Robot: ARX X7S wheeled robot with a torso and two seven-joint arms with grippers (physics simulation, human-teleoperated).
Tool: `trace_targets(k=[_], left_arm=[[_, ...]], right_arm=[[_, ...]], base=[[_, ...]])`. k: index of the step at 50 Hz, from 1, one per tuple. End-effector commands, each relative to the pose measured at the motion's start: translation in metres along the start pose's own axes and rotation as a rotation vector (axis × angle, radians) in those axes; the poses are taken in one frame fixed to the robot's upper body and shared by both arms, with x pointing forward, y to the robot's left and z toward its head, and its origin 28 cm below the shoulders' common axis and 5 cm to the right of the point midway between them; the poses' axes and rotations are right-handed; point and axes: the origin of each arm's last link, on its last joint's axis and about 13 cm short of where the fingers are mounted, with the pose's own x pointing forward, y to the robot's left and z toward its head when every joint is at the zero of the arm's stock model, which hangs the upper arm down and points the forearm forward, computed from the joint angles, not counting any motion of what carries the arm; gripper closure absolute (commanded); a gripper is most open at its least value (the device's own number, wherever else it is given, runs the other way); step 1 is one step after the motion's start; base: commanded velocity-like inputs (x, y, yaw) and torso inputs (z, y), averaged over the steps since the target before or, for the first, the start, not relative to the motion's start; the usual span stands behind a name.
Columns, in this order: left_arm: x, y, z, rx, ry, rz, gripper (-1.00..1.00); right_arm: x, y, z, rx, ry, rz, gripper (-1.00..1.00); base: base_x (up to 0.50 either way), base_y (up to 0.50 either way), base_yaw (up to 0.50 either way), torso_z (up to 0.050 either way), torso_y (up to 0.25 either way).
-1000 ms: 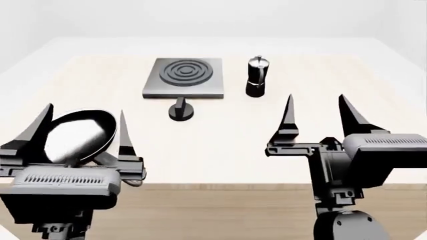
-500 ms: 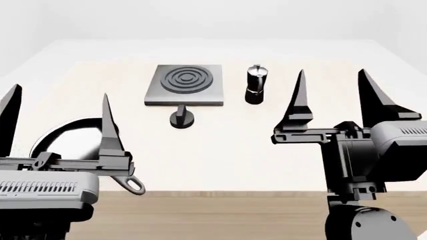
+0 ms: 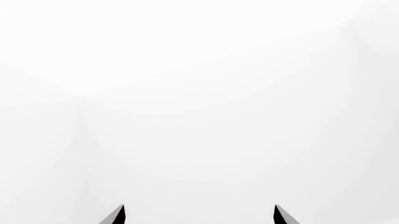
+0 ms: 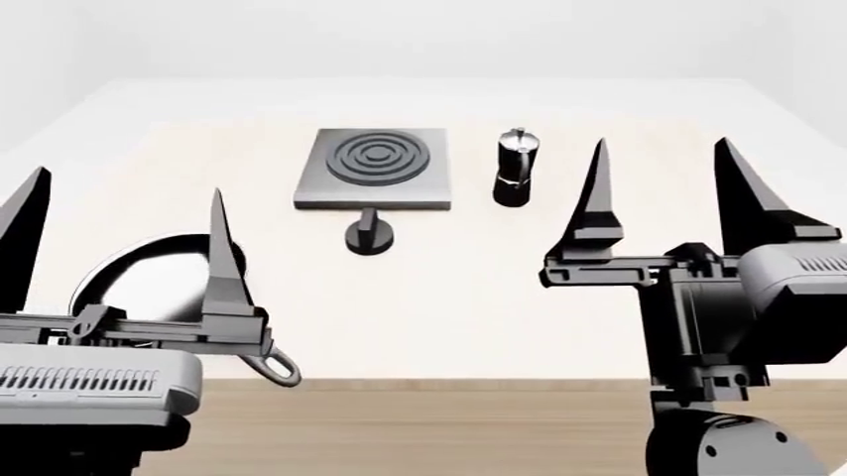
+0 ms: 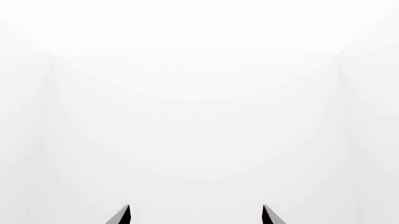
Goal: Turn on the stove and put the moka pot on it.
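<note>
- Table (image 4: pixel 437 297): white top, carrying all items listed.
- Right gripper (image 4: pixel 662 178): at 4 o'clock in the head view, raised, jaws spread wide, holding nothing; its wrist view shows only two fingertips (image 5: pixel 123 215) against white.
- Left gripper (image 4: pixel 122 213): at 8 o'clock, raised, jaws wide apart, empty.
- Frying pan (image 4: pixel 139 283): black, at 8 o'clock, partly hidden behind the left gripper.
- Stove (image 4: pixel 373 167): grey square plate with burner rings, at 12 o'clock.
- Moka pot (image 4: pixel 517 167): upright on the table, just beside the stove at its 3 o'clock, not touching.
- Knob (image 4: pixel 368 234): round, black, at the stove's 6 o'clock.
</note>
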Motion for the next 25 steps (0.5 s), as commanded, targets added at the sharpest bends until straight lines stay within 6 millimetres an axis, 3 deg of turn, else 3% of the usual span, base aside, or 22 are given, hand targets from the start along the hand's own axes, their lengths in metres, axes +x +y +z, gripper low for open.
trace_targets(k=[1,9,25], left_arm=[[-0.0009,0.0001,0.0006,0.007,0.004,-0.002,-1.00],[-0.0003,0.0007,0.0014,0.008,0.004,0.002,-1.00],[0.0013,0.0002,0.0013,0.007,0.009,0.002,-1.00]], right_arm=[[-0.0003,0.0010,-0.0010,-0.003,0.004,-0.001,-1.00],[-0.0006,0.0009,-0.0008,0.001,0.005,-0.001,-1.00],[-0.0012,0.0013,-0.0054,0.008,0.047,-0.005,-1.00]], base=[[0.00,0.25,0.00,0.000,0.000],[0.00,0.24,0.00,0.000,0.000],[0.01,0.00,0.00,0.000,0.000]])
